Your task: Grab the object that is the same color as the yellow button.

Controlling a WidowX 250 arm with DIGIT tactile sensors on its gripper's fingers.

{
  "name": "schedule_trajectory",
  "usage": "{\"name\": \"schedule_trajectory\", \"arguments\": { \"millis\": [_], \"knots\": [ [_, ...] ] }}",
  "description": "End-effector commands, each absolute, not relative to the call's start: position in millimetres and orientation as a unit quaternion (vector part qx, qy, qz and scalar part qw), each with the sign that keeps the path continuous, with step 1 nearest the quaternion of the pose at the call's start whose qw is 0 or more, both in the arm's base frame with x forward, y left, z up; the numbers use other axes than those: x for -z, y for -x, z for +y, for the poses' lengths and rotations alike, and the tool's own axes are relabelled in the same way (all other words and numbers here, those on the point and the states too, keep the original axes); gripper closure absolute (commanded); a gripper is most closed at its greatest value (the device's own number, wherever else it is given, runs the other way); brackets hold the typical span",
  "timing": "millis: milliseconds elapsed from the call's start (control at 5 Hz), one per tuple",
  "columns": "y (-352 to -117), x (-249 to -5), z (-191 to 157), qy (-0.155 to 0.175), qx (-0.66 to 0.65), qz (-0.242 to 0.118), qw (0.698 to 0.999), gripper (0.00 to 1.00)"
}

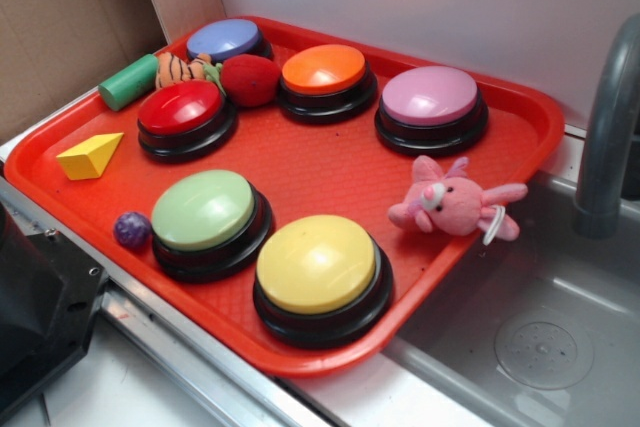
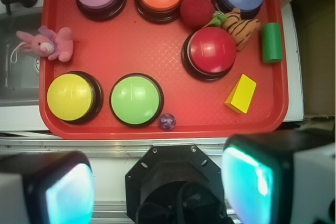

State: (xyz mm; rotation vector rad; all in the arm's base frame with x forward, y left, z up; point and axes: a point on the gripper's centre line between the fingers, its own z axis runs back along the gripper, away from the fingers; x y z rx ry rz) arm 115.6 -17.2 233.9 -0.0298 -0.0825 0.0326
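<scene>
The yellow wedge block (image 1: 89, 157) (image 2: 241, 94) is laid flat on the red tray (image 1: 330, 172) (image 2: 157, 51) near the tray's edge, its long axis angled and its narrow end pointed toward the green cylinder (image 1: 127, 82) (image 2: 271, 42) (red button (image 1: 186, 114) (image 2: 212, 52) just beside it). The yellow button (image 1: 318, 272) (image 2: 71, 97) is seated well apart, past the light green button (image 1: 208, 217) (image 2: 136, 99). The gripper (image 2: 157, 182) is held high off the tray edge, camera facing down, fingers (image 2: 252, 182) spread wide apart with nothing between.
</scene>
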Motion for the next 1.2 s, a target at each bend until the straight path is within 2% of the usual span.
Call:
{"name": "schedule_trajectory", "arguments": {
  "millis": [0,200,600,1000],
  "knots": [
    [-116,-234,-17,0.015,-0.016,-0.041,0.999,0.00],
    [-115,-227,-7,0.029,-0.038,-0.060,0.997,0.00],
    [-108,-187,27,0.031,-0.136,-0.075,0.987,0.00],
    [-108,-141,61,-0.012,-0.219,-0.077,0.973,0.00]
  ]
}}
